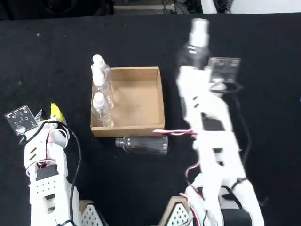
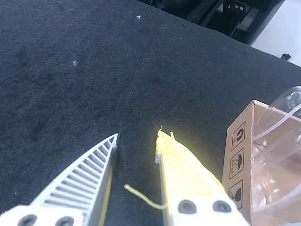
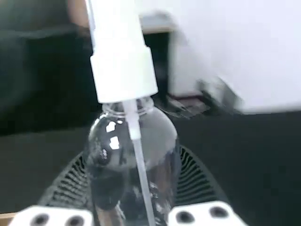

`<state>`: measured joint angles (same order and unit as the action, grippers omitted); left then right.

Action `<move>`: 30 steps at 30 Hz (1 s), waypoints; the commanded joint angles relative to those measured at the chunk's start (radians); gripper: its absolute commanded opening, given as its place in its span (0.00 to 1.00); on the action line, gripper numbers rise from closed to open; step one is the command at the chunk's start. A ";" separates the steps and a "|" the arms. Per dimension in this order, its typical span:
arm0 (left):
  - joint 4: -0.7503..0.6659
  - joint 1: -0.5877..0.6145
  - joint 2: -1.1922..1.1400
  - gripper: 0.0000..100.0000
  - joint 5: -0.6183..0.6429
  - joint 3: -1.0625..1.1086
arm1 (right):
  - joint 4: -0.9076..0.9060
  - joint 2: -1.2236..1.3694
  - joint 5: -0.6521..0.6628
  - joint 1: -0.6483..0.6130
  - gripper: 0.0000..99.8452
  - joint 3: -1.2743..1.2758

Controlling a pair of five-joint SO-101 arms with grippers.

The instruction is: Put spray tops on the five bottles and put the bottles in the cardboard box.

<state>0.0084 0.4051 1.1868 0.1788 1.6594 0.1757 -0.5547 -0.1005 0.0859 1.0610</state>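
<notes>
Aloft, right hand [image 3: 134, 160] gripping capped bottle [image 3: 113, 136], left hand [image 2: 137, 135] parted, empty

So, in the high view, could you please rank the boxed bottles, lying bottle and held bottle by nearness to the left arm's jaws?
1. Boxed bottles, inside the box, left wall.
2. Lying bottle, before the box.
3. Held bottle, far right.

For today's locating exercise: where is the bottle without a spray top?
In the high view, the bottle lies sideways on the table, beside the cardboard box's near wall.
</notes>
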 commanded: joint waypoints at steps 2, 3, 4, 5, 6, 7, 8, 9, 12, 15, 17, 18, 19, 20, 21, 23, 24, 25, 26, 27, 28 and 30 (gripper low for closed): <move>-0.018 -0.007 0.018 0.11 -0.009 0.008 | -0.008 0.056 0.015 0.245 0.01 -0.107; -0.018 -0.008 0.018 0.11 -0.009 0.008 | 0.014 0.102 0.040 0.278 0.01 -0.116; -0.018 -0.008 0.018 0.11 -0.009 0.008 | 0.040 0.157 0.074 0.302 0.01 -0.124; -0.018 -0.008 0.018 0.11 -0.009 0.008 | 0.075 0.217 0.110 0.324 0.01 -0.127; -0.018 -0.008 0.018 0.11 -0.009 0.008 | 0.124 0.274 0.138 0.339 0.01 -0.127; -0.018 -0.008 0.018 0.11 -0.009 0.008 | 0.181 0.335 0.158 0.354 0.01 -0.119; -0.018 -0.007 0.018 0.11 -0.009 0.008 | 0.242 0.394 0.169 0.371 0.01 -0.116; -0.018 -0.007 0.018 0.11 -0.009 0.008 | 0.304 0.446 0.167 0.390 0.01 -0.108; -0.020 -0.008 0.018 0.11 -0.009 0.008 | 0.519 0.581 0.150 0.442 0.01 -0.090; -0.020 -0.010 0.018 0.11 -0.009 0.008 | 0.657 0.693 0.124 0.471 0.01 -0.087; -0.020 -0.010 0.018 0.11 -0.009 0.008 | 0.684 0.742 0.124 0.476 0.01 -0.094; -0.020 -0.010 0.018 0.11 -0.009 0.008 | 0.698 0.760 0.124 0.476 0.01 -0.101; -0.020 -0.010 0.018 0.11 -0.009 0.008 | 0.704 0.774 0.124 0.476 0.01 -0.105; -0.020 -0.010 0.018 0.11 -0.009 0.008 | 0.707 0.786 0.123 0.474 0.01 -0.113; -0.020 -0.008 0.018 0.11 -0.009 0.008 | 0.707 0.794 0.121 0.473 0.01 -0.119; -0.020 -0.007 0.018 0.11 -0.009 0.008 | 0.706 0.808 0.120 0.470 0.01 -0.125; -0.020 -0.007 0.018 0.11 -0.009 0.008 | 0.709 0.816 0.120 0.468 0.01 -0.127; -0.020 -0.007 0.018 0.11 -0.009 0.008 | 0.713 0.822 0.120 0.468 0.01 -0.127; -0.020 -0.007 0.018 0.11 -0.009 0.008 | 0.713 0.826 0.120 0.468 0.01 -0.127; -0.020 -0.007 0.018 0.11 -0.009 0.008 | 0.713 0.829 0.120 0.468 0.01 -0.127; -0.020 -0.007 0.018 0.11 -0.009 0.008 | 0.713 0.829 0.120 0.468 0.01 -0.125; -0.020 -0.007 0.018 0.11 -0.009 0.008 | 0.706 0.831 0.124 0.468 0.02 -0.124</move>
<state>0.0084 0.4051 1.1868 0.1788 1.6594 0.8585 0.2785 0.0269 0.5416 1.0027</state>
